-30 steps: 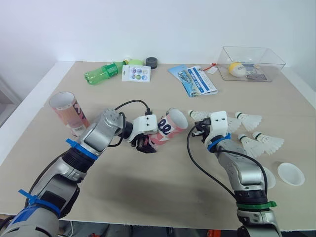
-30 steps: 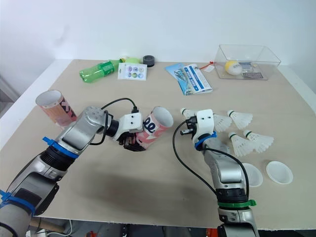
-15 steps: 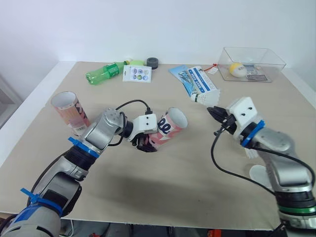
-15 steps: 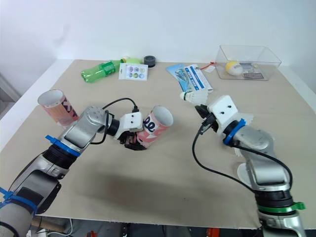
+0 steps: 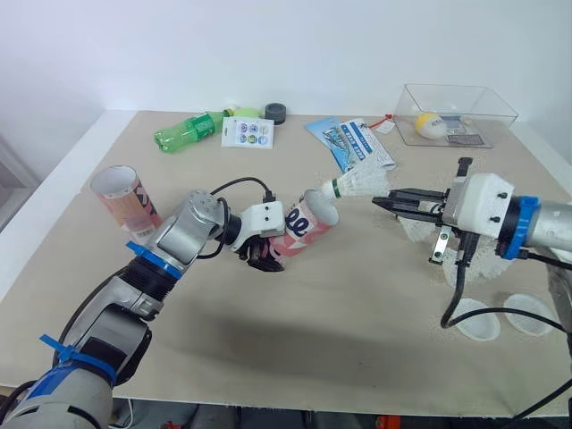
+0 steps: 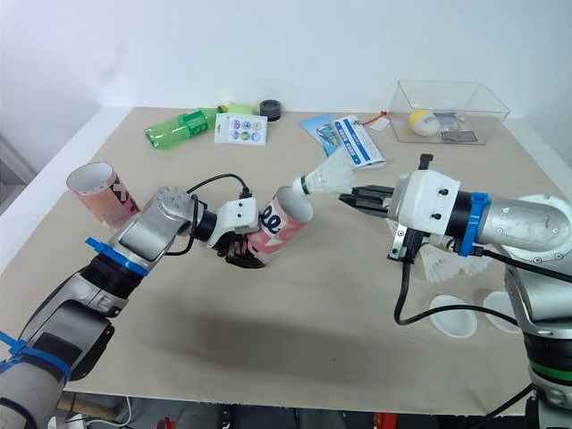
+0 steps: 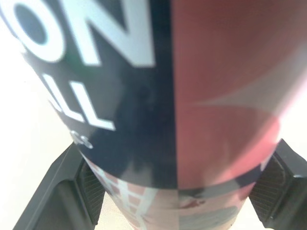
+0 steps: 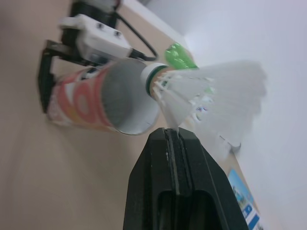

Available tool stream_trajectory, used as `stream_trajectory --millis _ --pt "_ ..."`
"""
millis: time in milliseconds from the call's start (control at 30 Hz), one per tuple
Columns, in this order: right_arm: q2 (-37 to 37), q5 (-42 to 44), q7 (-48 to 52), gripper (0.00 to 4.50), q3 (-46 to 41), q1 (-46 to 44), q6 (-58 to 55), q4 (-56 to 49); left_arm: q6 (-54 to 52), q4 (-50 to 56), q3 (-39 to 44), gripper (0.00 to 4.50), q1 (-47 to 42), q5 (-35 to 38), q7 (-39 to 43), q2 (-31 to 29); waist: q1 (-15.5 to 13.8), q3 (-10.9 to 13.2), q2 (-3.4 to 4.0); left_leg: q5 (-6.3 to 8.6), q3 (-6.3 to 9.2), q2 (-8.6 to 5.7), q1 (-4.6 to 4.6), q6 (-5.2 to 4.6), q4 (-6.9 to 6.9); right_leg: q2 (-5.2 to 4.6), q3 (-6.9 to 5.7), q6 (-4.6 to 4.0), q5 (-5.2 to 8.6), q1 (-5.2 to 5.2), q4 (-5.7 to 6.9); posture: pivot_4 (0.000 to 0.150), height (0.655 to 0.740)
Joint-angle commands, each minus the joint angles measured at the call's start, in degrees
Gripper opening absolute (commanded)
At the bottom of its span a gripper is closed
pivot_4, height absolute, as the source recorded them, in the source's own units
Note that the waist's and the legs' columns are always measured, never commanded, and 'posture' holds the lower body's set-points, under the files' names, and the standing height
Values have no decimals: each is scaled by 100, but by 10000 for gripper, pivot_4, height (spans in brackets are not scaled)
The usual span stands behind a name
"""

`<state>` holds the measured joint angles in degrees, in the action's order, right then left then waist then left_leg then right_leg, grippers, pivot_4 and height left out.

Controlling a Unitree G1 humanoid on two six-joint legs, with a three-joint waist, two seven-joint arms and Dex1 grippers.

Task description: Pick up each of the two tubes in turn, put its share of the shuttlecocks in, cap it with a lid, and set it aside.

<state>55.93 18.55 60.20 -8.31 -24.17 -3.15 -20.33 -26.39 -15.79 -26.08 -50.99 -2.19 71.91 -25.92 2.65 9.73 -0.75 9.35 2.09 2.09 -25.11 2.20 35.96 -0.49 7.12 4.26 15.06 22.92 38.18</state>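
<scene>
Over the last second my right pincer (image 5: 379,200) has swung from the loose shuttlecocks across to the tube (image 5: 299,231), carrying one shuttlecock (image 5: 353,185). It is clamped on the feather edge, and the cork tip sits right at the tube's open mouth. My left pincer (image 5: 262,257) grips the tube's lower end, tilted, mouth facing my right. The step in hand is loading the first tube. Next, I judge, the cork must be centred on the mouth and pushed straight in. The tube looks empty inside. A second tube (image 5: 123,198) stands upright on the left of the worktop (image 5: 340,331), its contents hidden. Two lids (image 5: 475,320) lie front right.
</scene>
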Motion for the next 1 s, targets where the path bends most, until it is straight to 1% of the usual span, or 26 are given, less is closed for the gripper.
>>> stream_trajectory --millis 33,200,333,467,633,900,967,1000 --pt "-8 -241 59 243 200 -281 307 29 -126 59 -30 35476 -42 -7 13 45 -4 1 -1 0 -1 0 0 0 0 0 1 0 0 1 0 1500 7400" --pt "-143 -684 131 243 660 -577 734 399 -260 265 -7 35476 15 44 16 40 -8 3 -5 0 -2 -2 -4 0 -4 -3 2 0 3 3 -1 1500 7400" --pt "-174 -860 258 243 880 -805 1011 696 -380 454 0 35476 94 73 5 0 -7 4 -5 0 -4 -2 -5 0 -10 -3 2 0 5 6 -1 1500 7400" --pt "-175 -961 381 243 995 -996 1266 951 -471 594 7 35476 163 93 -23 -41 -9 5 -5 0 -3 -2 -5 0 -16 -3 2 20 -2 8 -1 1500 7400" --pt "-288 -1049 559 243 1213 -1264 1492 1096 -509 674 21 35476 198 114 -55 -56 -2 5 -4 0 -3 -2 -2 0 -29 -3 0 20 0 11 -1 1500 7400" --pt "-383 -1179 862 243 1543 -1586 1718 1246 -161 557 25 35476 146 68 -171 -4 -9 7 -6 0 -1 -5 -4 1 -30 -5 -1 20 0 10 0 1500 7400" --pt "-375 -1089 950 6428 1534 -1597 1606 1248 -129 550 24 35476 144 59 -176 -13 -5 8 -7 0 -1 -4 -4 1 -31 -5 -1 19 1 11 -1 1500 7400" --pt "-362 -1058 984 8417 1516 -1600 1586 1259 -117 547 23 35476 142 54 -179 -15 -4 9 -7 0 -1 -4 -4 1 -32 -5 -1 18 1 12 0 1500 7400"
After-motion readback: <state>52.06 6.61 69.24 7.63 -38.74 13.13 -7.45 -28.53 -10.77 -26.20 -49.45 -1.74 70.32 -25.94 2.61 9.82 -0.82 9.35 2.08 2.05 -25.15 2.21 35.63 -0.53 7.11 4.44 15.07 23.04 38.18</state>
